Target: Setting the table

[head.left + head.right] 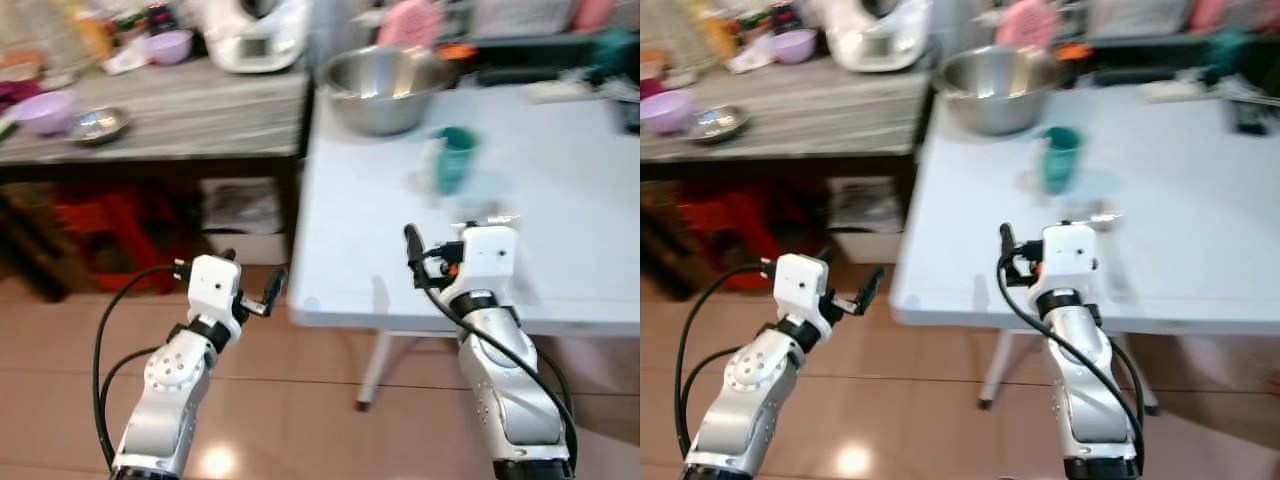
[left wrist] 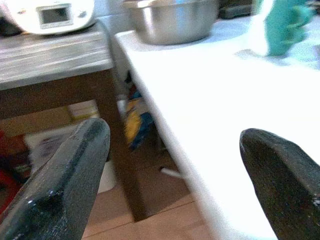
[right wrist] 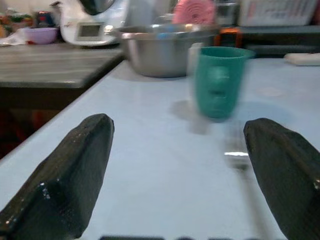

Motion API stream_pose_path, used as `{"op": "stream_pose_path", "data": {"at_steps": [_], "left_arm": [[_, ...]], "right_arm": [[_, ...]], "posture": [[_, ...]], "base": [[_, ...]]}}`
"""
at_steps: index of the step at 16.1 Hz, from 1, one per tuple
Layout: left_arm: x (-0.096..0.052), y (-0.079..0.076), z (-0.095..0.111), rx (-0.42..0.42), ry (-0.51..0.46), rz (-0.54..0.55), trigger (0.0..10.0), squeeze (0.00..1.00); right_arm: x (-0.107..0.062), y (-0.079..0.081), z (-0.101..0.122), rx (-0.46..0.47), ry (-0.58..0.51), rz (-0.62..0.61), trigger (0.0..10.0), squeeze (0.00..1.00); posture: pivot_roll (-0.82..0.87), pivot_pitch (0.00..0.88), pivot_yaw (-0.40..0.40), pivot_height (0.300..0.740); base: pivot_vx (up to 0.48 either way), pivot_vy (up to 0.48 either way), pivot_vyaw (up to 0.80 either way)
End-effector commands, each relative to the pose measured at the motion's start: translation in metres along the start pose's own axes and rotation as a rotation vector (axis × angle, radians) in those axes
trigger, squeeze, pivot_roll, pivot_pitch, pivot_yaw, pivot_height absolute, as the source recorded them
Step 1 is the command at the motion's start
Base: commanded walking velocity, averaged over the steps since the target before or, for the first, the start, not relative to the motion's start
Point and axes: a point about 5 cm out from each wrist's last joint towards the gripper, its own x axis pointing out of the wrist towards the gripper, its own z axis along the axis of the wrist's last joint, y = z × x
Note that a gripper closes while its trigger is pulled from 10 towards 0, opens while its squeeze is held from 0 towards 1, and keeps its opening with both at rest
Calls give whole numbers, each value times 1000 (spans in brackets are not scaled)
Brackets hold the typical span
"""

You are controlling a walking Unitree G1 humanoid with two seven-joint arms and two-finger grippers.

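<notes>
Both claws stand spread wide with nothing between their fingers: the right gripper (image 3: 180, 175) hovers low over the near part of the white table (image 1: 560, 190), while the left gripper (image 2: 175, 175) hangs off the table's left edge, above the tiled floor (image 1: 300, 400). Just beyond the right gripper lies a metal utensil (image 3: 239, 156), blurred in the head views but plainer from the right wrist. Past it stands a teal cup (image 3: 218, 81), upright. Farther back sits a large steel bowl (image 1: 388, 88). Left of the table, a wooden counter (image 1: 190, 115) carries a white appliance (image 1: 258, 35), a small steel dish (image 1: 97, 124) and purple bowls (image 1: 45, 110).
</notes>
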Motion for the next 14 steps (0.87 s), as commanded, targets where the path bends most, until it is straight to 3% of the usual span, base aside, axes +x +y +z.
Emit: {"op": "stream_pose_path", "data": {"at_steps": [1, 5, 8, 10, 11, 14], "left_arm": [[-3, 7, 0, 13, 9, 17, 10000, 0], [-6, 13, -1, 20, 7, 62, 10000, 0], [-16, 37, -4, 88, 5, 281, 10000, 0], [-25, 45, -10, 97, 26, 358, 10000, 0], [-28, 47, -12, 90, 33, 369, 10000, 0], [-28, 28, -11, 16, 12, 187, 10000, 0]], "right_arm": [[2, 10, 2, 9, -4, 24, 10000, 0], [1, 9, 1, 7, -4, 14, 10000, 0], [-6, 1, 0, 1, -9, -47, 10000, 0], [-13, -7, -3, 6, -6, -94, 10000, 0], [-15, -9, -4, -1, -2, -106, 10000, 0], [-10, -7, -3, 7, 11, -109, 10000, 0]], "posture": [[-167, 81, 99, 740], [-167, 85, 102, 740], [-175, 103, 98, 740], [-178, 109, 94, 740], [-179, 111, 93, 740], [-181, 121, 85, 740]], "base": [[0, -300, 0], [0, 0, 0], [0, 0, 0], [0, 0, 0], [0, 0, 0], [0, 0, 0]]}}
